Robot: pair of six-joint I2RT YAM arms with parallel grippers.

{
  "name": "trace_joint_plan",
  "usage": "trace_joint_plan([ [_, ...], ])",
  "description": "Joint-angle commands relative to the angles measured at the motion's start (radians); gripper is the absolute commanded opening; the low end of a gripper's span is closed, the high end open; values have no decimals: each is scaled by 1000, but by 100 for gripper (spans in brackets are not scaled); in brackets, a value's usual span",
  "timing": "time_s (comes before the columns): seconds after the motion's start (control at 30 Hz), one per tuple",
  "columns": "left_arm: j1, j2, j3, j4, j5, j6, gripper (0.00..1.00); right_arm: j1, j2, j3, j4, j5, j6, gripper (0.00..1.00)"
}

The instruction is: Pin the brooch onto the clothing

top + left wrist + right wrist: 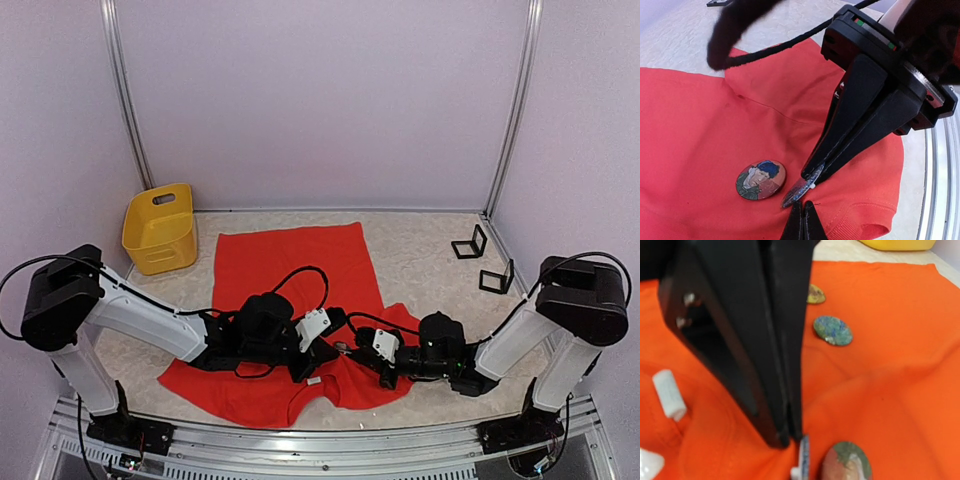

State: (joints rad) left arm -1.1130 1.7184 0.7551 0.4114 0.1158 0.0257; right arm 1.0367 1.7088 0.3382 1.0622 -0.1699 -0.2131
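The red-orange T-shirt lies flat on the table. My right gripper is shut on a blue round brooch and holds it on edge against the cloth near the collar. The brooch also shows at my right fingertips in the right wrist view. My left gripper is shut, its tips resting on the shirt just below that brooch. I cannot tell whether it pinches any cloth. A portrait brooch lies flat on the shirt beside them.
A blue-green brooch and a yellowish one lie farther out on the shirt. The white neck label is close by. A yellow basket stands back left, two black brackets back right.
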Motion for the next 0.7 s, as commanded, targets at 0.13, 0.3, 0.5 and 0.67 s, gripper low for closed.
trace_joint_plan([
  [0.13, 4, -34, -23, 33, -10, 6, 0, 10, -60, -16, 94, -86, 52, 0],
  [0.3, 5, -43, -22, 15, -5, 5, 9, 10, -59, -18, 103, -72, 60, 0],
  [0.5, 10, -128, -46, -35, 31, 30, 32, 4, -54, -10, 82, -76, 66, 0],
  [0.67, 30, -185, -76, -26, 57, 63, 31, 1, -64, -8, 82, -83, 64, 0],
])
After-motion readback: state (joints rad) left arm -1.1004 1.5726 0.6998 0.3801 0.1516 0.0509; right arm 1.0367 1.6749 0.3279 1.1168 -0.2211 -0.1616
